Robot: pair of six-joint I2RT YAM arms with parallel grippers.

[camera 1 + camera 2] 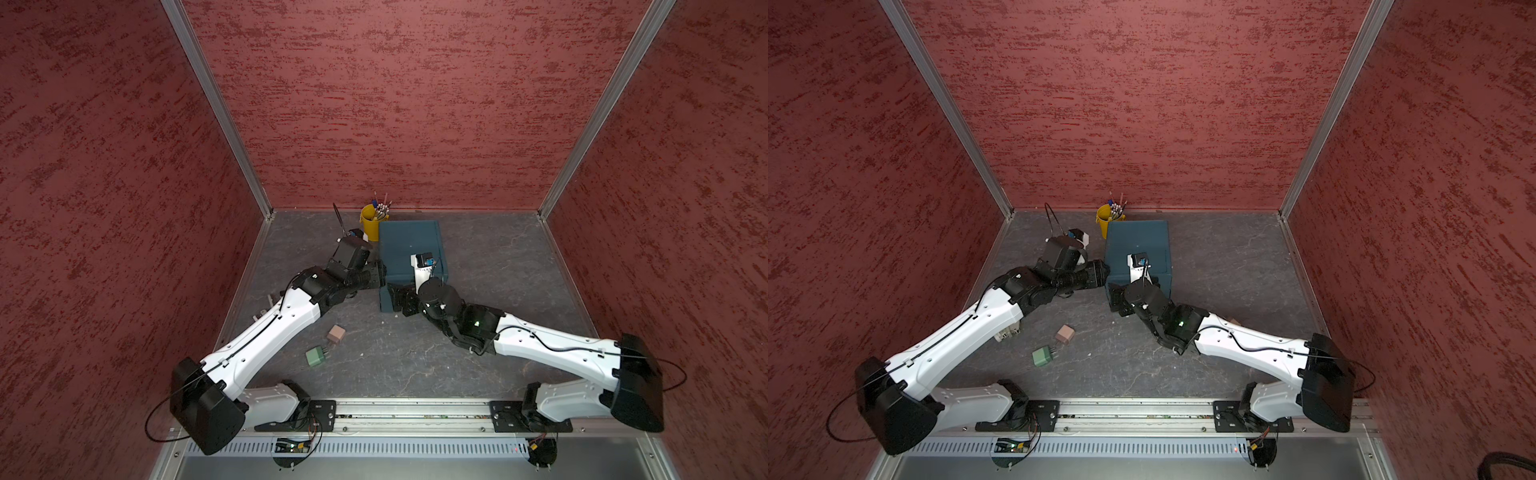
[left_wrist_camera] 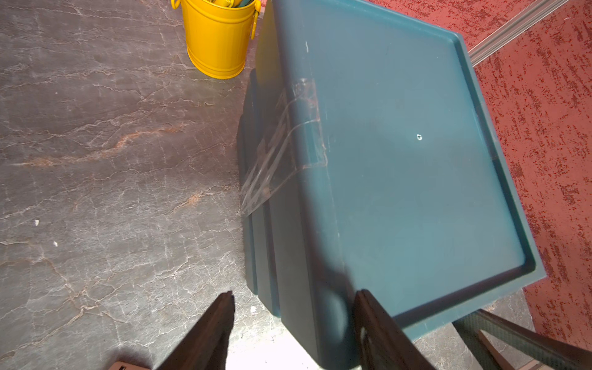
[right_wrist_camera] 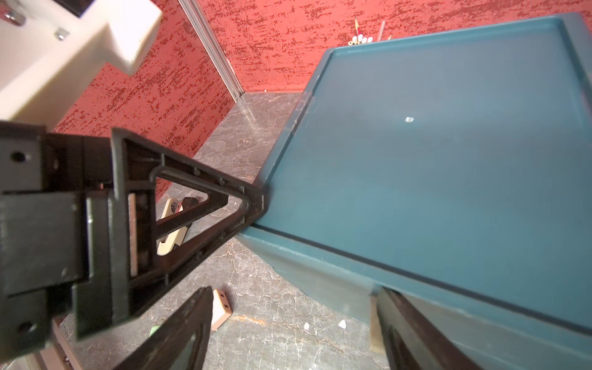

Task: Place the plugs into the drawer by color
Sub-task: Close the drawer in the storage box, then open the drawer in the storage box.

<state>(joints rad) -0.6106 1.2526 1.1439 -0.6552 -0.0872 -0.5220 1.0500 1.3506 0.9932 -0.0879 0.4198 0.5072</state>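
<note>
We judge this to be the opening step: no plug is held, and both arms crowd the drawer (image 1: 403, 245). The left gripper (image 2: 294, 293) reaches in low and straddles a top corner, jaws apart and not clamped; it is bracing the chest, we think. The right gripper (image 3: 294, 290) tips down at the front, jaws wide and empty. 2 plugs lie in plain view on the table (image 1: 498, 270): a pinkish beige plug (image 1: 336, 333) and a mint green plug (image 1: 316, 356). The next move calls for pinching a pull tab, which is hidden from us.
</note>
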